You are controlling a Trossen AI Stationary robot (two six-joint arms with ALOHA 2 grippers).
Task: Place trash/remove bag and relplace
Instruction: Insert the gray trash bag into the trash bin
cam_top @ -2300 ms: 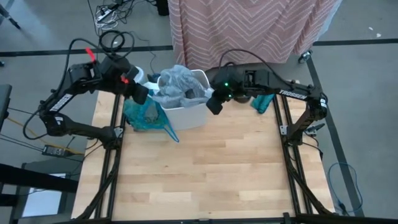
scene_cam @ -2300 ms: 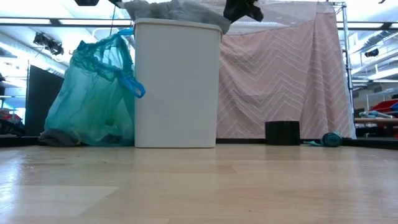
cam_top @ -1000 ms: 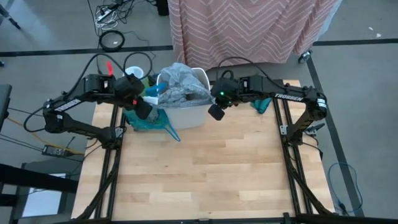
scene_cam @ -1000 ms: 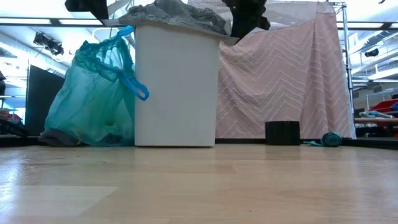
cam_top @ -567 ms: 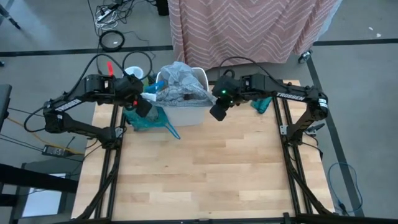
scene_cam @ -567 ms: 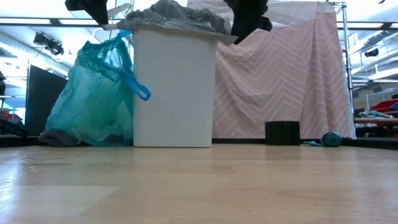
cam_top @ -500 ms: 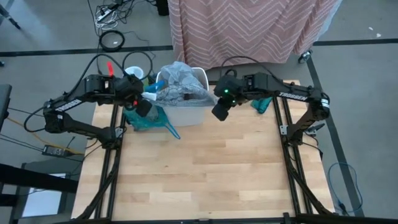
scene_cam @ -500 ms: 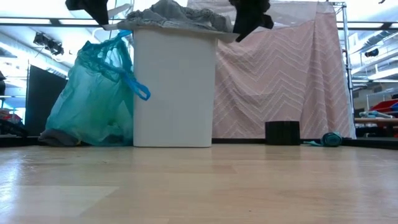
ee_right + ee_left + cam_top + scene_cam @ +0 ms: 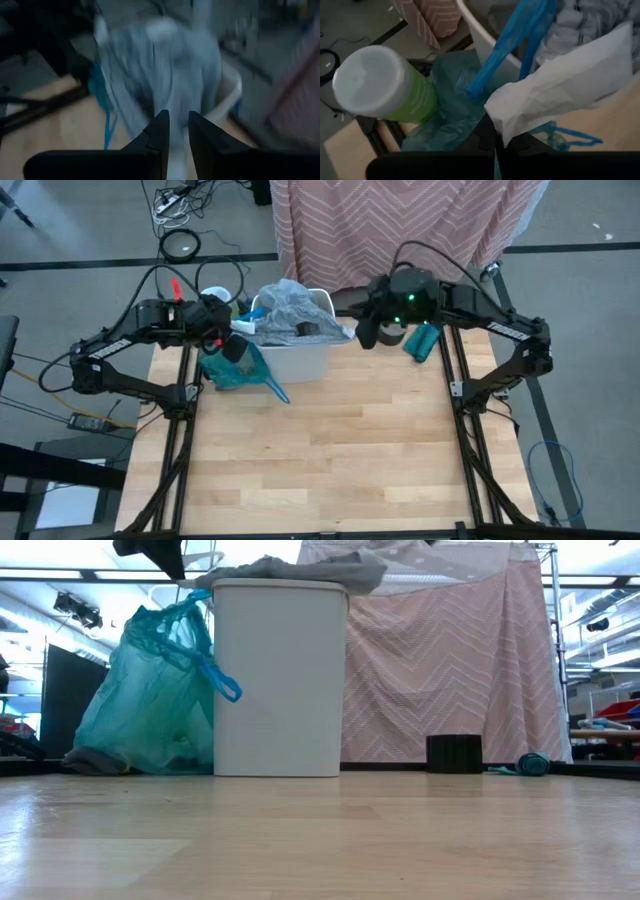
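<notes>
On the wooden desk [image 9: 330,450], before a pink chevron curtain [image 9: 400,220], the teal bag [image 9: 232,367] slumps against the white bin's [image 9: 300,360] left side, with a grey bag [image 9: 290,315] draped over the bin's rim. The left gripper [image 9: 232,348] hangs over the teal bag, fingers [image 9: 485,137] clamped on a white sheet [image 9: 565,85]. The right gripper [image 9: 368,335] hovers just right of the bin, fingers [image 9: 159,132] slightly apart and empty.

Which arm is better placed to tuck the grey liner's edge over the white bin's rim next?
The right: its gripper is empty and near the grey liner at the white bin. The left gripper is beside it.
</notes>
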